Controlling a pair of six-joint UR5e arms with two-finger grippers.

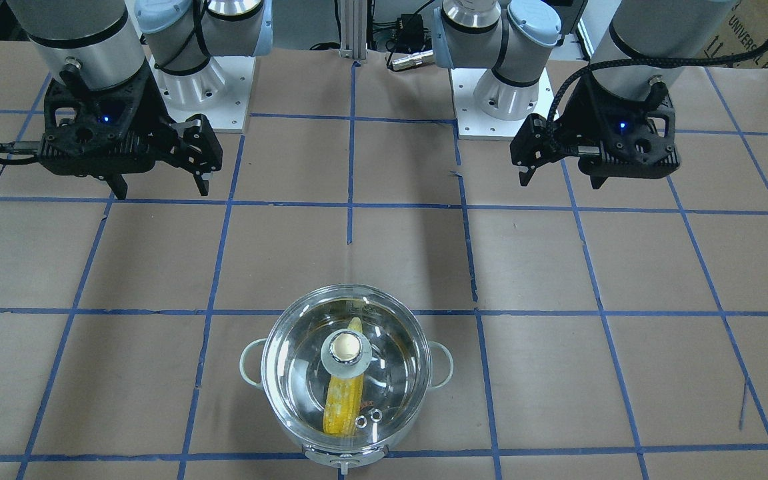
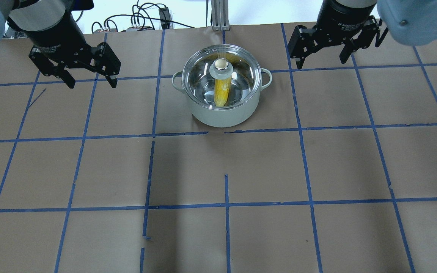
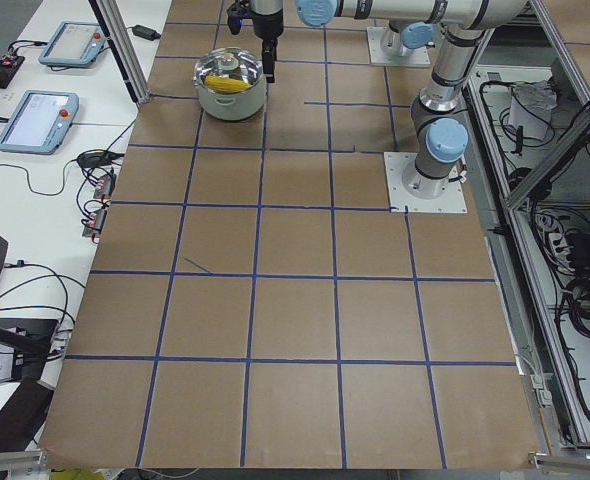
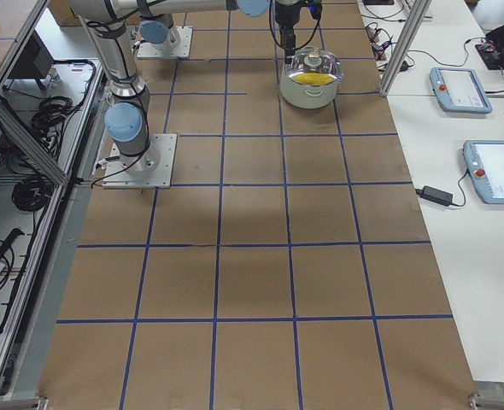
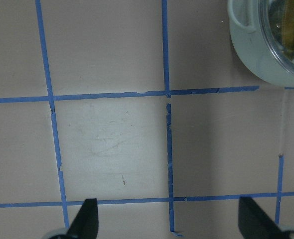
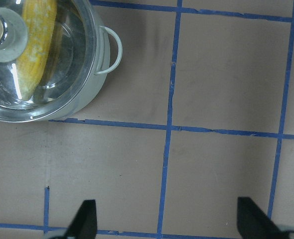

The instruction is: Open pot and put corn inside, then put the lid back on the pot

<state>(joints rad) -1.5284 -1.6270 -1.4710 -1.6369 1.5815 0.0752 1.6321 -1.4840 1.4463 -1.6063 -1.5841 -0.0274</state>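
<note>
Under my claws the tabletop (image 2: 264, 167) is brown paper ruled into squares by blue tape lines (image 2: 227, 204), some of them torn or stopping short. Beyond its far edge, cables (image 2: 142, 15) trail over a pale surface. In the side views, screened pendants (image 3: 38, 120) lie on white benches alongside.

My left claw (image 2: 91, 84) and right claw (image 2: 321, 63) both hang above the paper with fingers spread wide, holding nothing. The pot (image 2: 224, 113) stands between them, well apart from each: off to the right of my left claw and off to the left of my right. The lid (image 2: 241, 76) sits on it, and the corn (image 2: 221, 93) lies inside under the glass.

The knob (image 2: 221, 64) covers part of the cob, and glare on the glass blurs its kernels. My left wrist camera cuts the pot off at the frame's corner and shows only the tips of my fingers.
</note>
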